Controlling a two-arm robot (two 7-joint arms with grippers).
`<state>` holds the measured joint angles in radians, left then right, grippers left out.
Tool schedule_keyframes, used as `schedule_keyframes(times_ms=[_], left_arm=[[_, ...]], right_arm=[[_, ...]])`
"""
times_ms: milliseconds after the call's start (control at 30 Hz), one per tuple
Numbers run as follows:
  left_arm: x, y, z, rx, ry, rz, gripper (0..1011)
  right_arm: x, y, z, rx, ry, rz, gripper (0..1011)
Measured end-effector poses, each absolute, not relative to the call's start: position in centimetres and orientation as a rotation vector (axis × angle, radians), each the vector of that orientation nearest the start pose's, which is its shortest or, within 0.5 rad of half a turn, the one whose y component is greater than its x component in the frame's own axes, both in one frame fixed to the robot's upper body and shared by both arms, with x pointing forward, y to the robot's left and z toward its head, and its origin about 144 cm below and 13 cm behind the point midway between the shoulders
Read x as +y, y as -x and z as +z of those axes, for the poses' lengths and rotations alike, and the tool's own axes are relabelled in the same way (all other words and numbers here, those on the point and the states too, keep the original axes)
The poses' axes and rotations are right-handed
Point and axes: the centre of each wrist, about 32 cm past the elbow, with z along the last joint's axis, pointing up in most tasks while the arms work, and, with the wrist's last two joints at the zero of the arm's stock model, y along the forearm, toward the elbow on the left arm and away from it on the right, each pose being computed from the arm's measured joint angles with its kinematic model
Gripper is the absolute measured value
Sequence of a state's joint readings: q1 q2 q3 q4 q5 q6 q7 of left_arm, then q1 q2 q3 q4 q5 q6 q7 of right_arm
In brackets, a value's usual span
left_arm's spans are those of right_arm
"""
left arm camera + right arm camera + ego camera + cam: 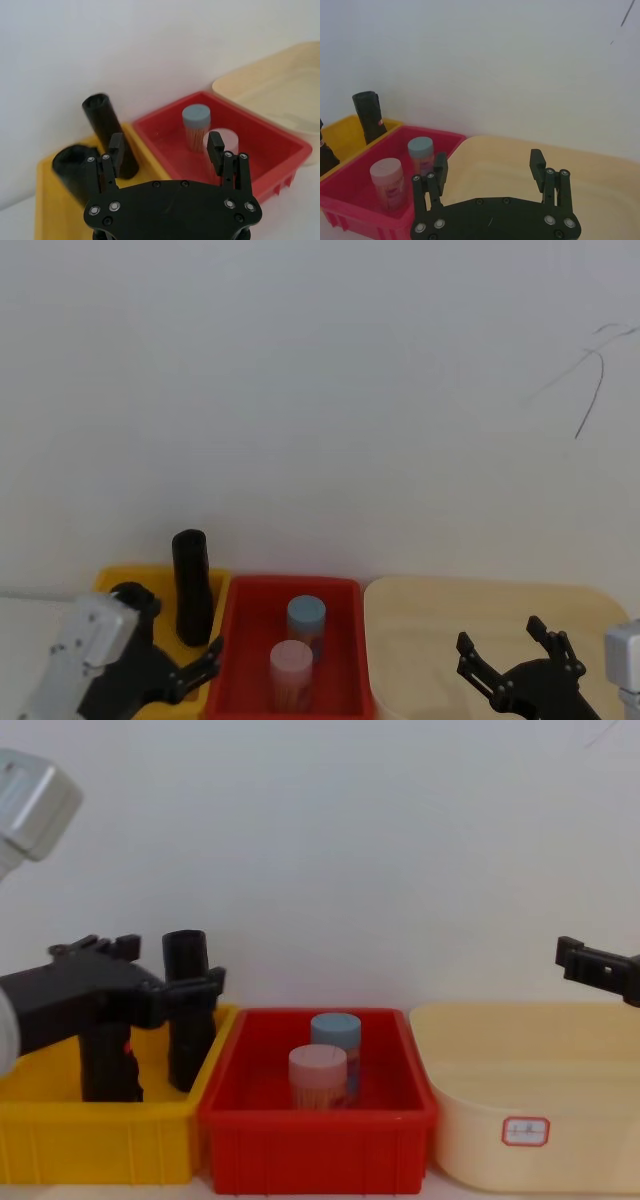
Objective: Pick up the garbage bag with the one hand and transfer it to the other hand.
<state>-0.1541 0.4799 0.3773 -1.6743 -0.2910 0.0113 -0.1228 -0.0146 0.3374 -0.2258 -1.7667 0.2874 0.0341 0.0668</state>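
Two black glossy rolls stand upright in the yellow bin [215, 585]. The far roll [190, 585] [107, 132] [188, 1010] stands tall. The near roll [75, 167] [110, 1060] sits partly behind my left arm. Each shows a speck of red label in the right wrist view, so I cannot tell which is the garbage bag. My left gripper [190, 670] [165, 150] is open at the bin's red-bin side. One of its fingers [116, 150] is just in front of the far roll, and nothing is between the fingers. My right gripper [510, 650] [490, 167] hangs open over the beige tub [420, 640].
A red bin [350, 640] [310, 1140] in the middle holds a blue-capped jar [306, 618] and a pink-capped jar [291, 665]. The beige tub [530, 1090] stands at the right. A white wall rises close behind all three containers.
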Motion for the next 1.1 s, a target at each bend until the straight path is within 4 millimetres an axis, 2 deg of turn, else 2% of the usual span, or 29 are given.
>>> schedule_keyframes(times_ms=[333,600,1100], left_arm=[[27.5,-46.5,119.7,-0.166,-0.103,1.078,1003],[29.0,-46.3,119.5,-0.134,-0.119,1.095,1003],[30.7,-48.0,119.0,-0.077,-0.165,1.140,1003]], right_arm=[[-23.7,-44.3,118.9,-0.075,-0.026,-1.230,1000],[-23.7,-44.3,118.9,-0.075,-0.026,-1.230,1000],[-23.7,-44.3,118.9,-0.075,-0.026,-1.230,1000]])
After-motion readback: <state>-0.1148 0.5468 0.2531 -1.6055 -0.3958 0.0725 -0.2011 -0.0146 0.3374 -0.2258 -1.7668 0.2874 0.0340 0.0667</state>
